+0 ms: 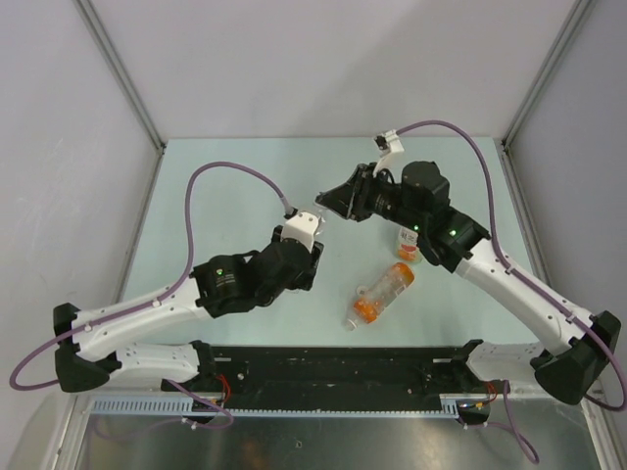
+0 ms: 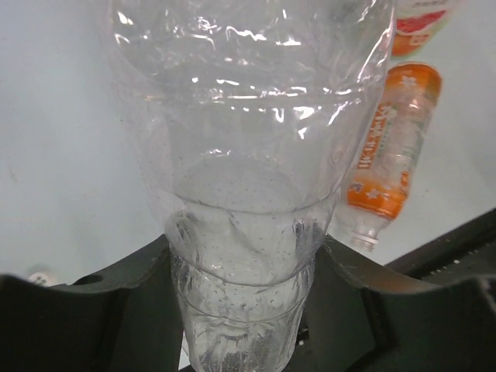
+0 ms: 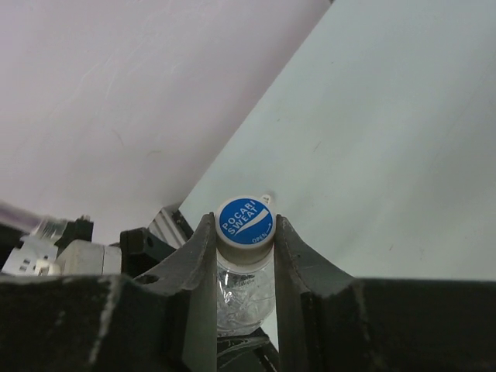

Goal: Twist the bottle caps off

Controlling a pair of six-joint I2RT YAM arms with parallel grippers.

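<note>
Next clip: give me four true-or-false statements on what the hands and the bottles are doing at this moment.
1. The left hand grips the clear bottle. True.
2. The right hand is closed on the clear bottle's cap. True.
3. The orange bottle stands upright. False: it lies on its side on the table.
4. The cap's top is red. False: it is blue with white lettering.

Lab robot cell: plain grey walls (image 1: 323, 59), pale-green table (image 1: 245, 166).
</note>
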